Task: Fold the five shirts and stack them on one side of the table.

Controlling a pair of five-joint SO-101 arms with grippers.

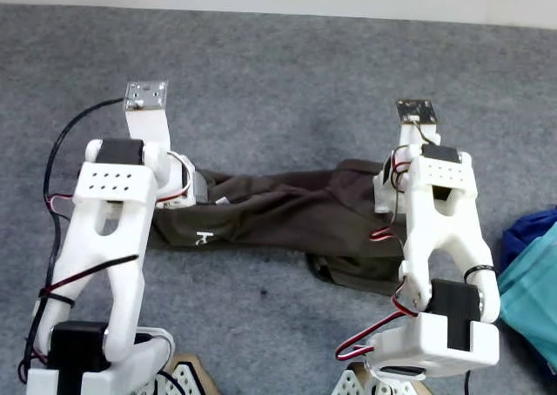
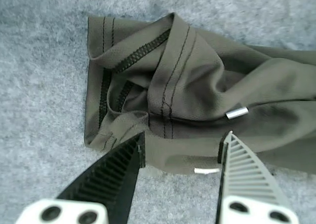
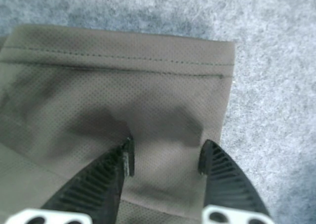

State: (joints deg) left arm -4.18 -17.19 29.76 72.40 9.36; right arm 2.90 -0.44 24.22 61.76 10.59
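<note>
A dark olive shirt [image 1: 278, 212] lies bunched into a long strip across the grey table between the two arms. My left gripper [image 2: 183, 142] is open, its fingertips spread just over the shirt's rumpled end [image 2: 163, 86] with black stitching. In the high view this gripper [image 1: 187, 189] sits at the strip's left end. My right gripper [image 3: 166, 150] is open too, its fingers straddling flat fabric close to a stitched hem [image 3: 123, 56]. From above it [image 1: 390, 184] is at the shirt's right end. Whether either fingertip pair touches the cloth is unclear.
A blue shirt [image 1: 526, 225] and a teal shirt [image 1: 533, 291] lie at the right edge of the table. Bare grey felt surface [image 1: 278, 73] stretches behind the arms. The arm bases stand at the front edge.
</note>
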